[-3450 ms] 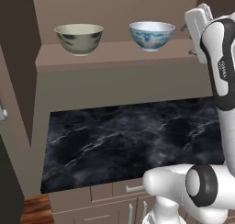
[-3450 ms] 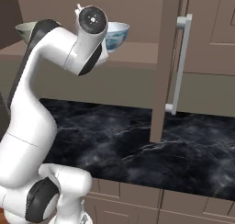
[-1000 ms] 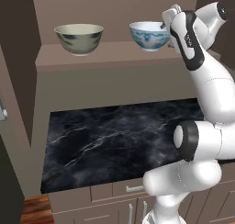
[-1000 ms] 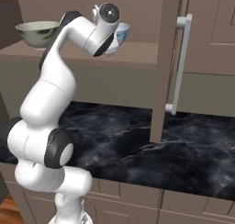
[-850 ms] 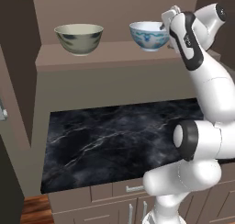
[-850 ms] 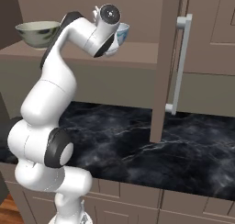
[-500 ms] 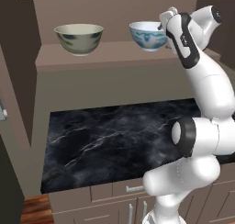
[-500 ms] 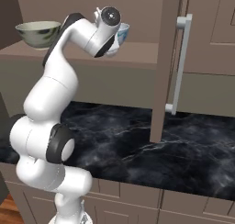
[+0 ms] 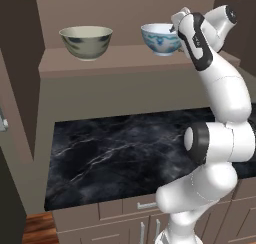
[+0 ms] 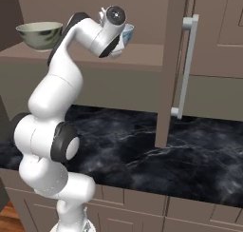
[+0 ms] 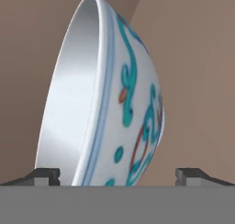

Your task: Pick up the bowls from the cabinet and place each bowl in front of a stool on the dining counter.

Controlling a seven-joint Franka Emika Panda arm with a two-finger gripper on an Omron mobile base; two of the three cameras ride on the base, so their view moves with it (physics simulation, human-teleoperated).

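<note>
Reaching up into the open taupe-brown wall cabinet [image 9: 125, 63], the white arm has brought its gripper [image 11: 117, 175] level with the round white ceramic bowl with the blue pattern [image 9: 161, 38]. The jaws are spread wide. In the hand view one dark fingertip sits on each side of the bowl's wall, with the rim between them; neither looks to be touching it yet. That bowl stands on the cabinet's inner shelf [image 9: 130, 57], toward the right end, and the gripper crowds it from the right side.

The second bowl, round, cream-olive ceramic with dark green smudges [image 9: 86, 42], sits well apart to the left on the same shelf. Below is a black, white-veined marble table [image 9: 125, 153], and the cabinet's panelled door with its long silver bar handle [image 10: 184, 67] hangs open to the right.

The step in hand, as I judge it, is the first pick: taking the patterned bowl off the shelf. The next move seems to call for easing a little further in so the rim sits deep between the jaws, closing on it, then lifting clear of the shelf without knocking the door.
</note>
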